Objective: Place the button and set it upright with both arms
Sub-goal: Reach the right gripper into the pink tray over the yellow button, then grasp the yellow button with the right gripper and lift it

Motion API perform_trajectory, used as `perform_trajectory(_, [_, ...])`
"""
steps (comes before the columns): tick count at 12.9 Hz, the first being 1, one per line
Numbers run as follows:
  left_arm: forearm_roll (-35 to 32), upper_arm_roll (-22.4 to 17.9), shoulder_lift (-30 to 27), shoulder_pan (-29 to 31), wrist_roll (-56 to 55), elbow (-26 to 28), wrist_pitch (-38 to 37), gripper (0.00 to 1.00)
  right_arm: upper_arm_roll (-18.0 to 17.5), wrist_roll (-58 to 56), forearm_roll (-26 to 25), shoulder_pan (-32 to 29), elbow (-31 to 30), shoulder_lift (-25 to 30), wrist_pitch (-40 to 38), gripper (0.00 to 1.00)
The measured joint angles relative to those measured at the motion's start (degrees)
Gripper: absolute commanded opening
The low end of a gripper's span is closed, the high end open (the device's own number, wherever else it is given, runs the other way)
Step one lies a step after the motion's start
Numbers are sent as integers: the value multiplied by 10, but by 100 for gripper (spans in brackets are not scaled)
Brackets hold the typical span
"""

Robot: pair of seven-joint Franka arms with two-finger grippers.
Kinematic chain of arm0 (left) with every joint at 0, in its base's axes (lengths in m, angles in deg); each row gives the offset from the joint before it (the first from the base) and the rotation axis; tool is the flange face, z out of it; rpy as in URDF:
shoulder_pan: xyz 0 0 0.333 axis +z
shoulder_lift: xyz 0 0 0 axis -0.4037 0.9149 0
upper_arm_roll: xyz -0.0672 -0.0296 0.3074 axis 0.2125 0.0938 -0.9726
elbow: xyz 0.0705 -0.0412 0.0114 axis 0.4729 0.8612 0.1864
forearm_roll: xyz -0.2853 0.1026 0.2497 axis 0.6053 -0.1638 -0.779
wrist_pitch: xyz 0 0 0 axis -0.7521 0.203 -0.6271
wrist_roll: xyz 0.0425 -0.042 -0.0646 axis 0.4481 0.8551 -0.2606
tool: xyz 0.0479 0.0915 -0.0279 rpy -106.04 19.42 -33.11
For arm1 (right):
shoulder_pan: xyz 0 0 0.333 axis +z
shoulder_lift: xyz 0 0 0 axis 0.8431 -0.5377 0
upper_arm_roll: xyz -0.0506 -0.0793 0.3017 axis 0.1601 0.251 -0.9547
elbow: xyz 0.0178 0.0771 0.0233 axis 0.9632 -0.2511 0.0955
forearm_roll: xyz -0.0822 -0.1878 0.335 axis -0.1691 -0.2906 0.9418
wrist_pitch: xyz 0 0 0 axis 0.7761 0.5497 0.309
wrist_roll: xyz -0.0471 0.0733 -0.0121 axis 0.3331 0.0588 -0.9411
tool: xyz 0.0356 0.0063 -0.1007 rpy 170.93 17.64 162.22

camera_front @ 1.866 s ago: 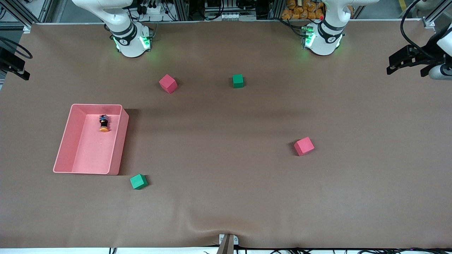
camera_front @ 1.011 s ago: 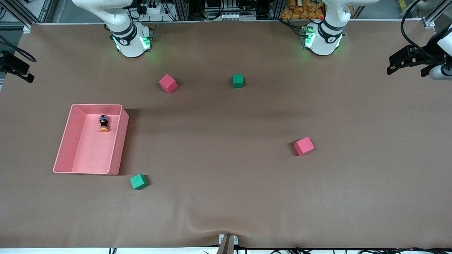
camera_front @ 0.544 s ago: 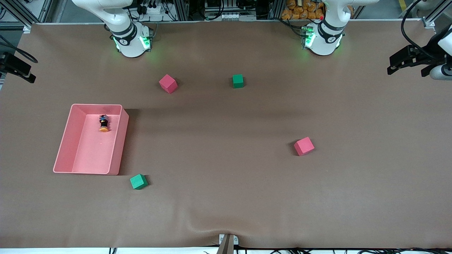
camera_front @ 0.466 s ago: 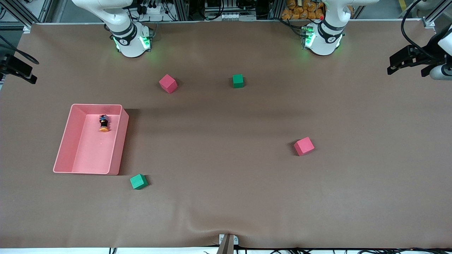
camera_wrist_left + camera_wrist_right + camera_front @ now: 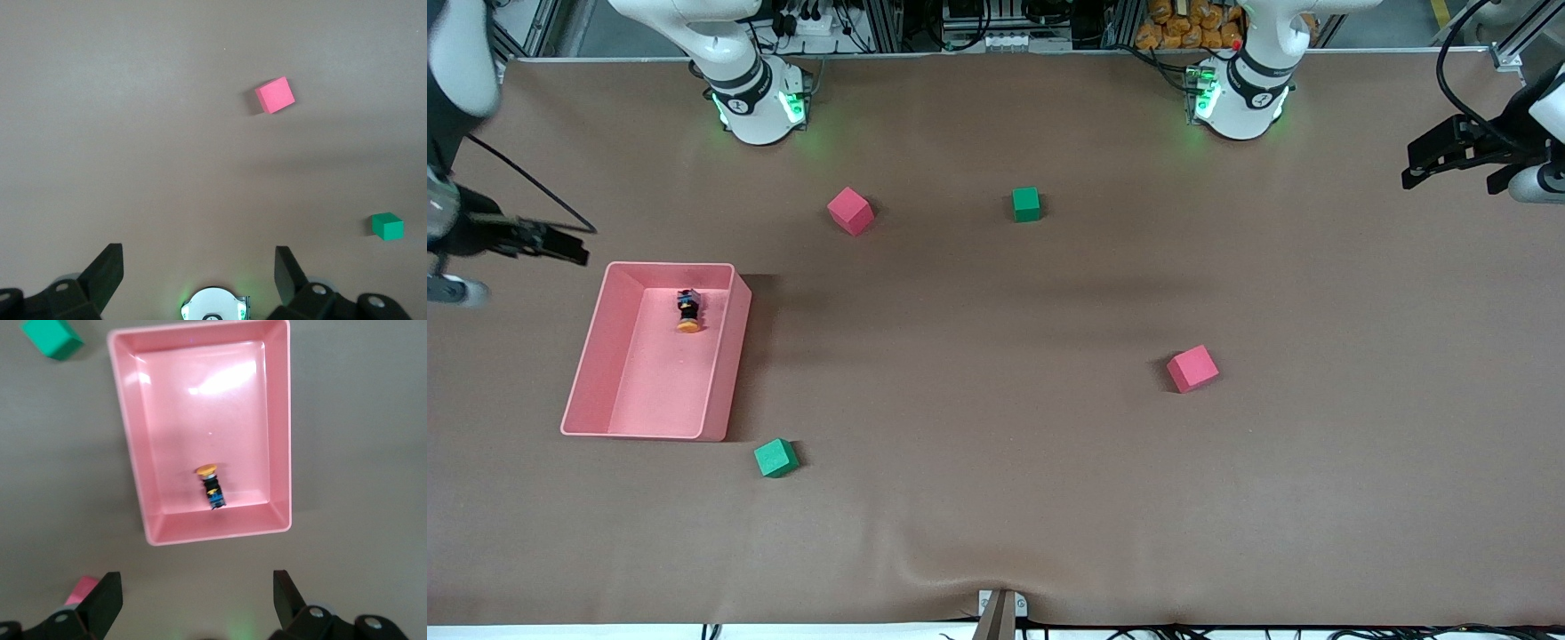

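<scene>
Almost nothing of the task looks done yet; this reads as the very start.

At the right arm's end of the table, the right gripper [image 5: 560, 247] hangs in the air just beside the pink tray's [image 5: 734, 356] rim, at the tray's end farther from the front camera. In the right wrist view its black fingers [image 5: 100, 600] are spread wide with nothing between them, and the tray takes up the upper middle of the picture.

The button [image 5: 687, 311] lies on its side on the tray floor, close to the tray wall farthest from the front camera, its orange cap pointing toward that camera and its black-and-blue body away. Nothing touches it. A green cube [image 5: 775, 458] sits on the brown table cover just beside the tray's nearest corner.

Toward the middle, a red cube [image 5: 850, 211] and a second green cube [image 5: 1026, 204] rest near the robot bases, well apart from each other. Another red cube [image 5: 1192, 368] lies toward the left arm's end.

The left gripper [image 5: 1432, 160] waits up in the air over that end of the table, its fingers [image 5: 103, 273] also wide apart and empty in the left wrist view.

Still to do, by my judgement: grasp the button, lift it out of the tray, bring the second arm in, and stand the button upright on the table.
</scene>
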Motion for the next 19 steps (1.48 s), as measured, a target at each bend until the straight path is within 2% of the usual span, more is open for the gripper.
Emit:
perform_trajectory(4, [0, 0, 1, 0, 0, 0, 0, 100, 1, -20, 0, -20, -160, -36, 189, 100])
perform_trajectory(6, [0, 0, 1, 0, 0, 0, 0, 100, 1, -24, 0, -25, -219, -59, 302, 100])
perform_trajectory(7, [0, 0, 1, 0, 0, 0, 0, 100, 1, -32, 0, -26, -234, -73, 333, 100])
perform_trajectory(14, [0, 0, 3, 0, 0, 1, 0, 100, 1, -73, 0, -45, -255, -149, 421, 100])
perform_trajectory(19, [0, 0, 10, 0, 0, 2, -1, 100, -4, -73, 12, -45, -293, -154, 448, 100])
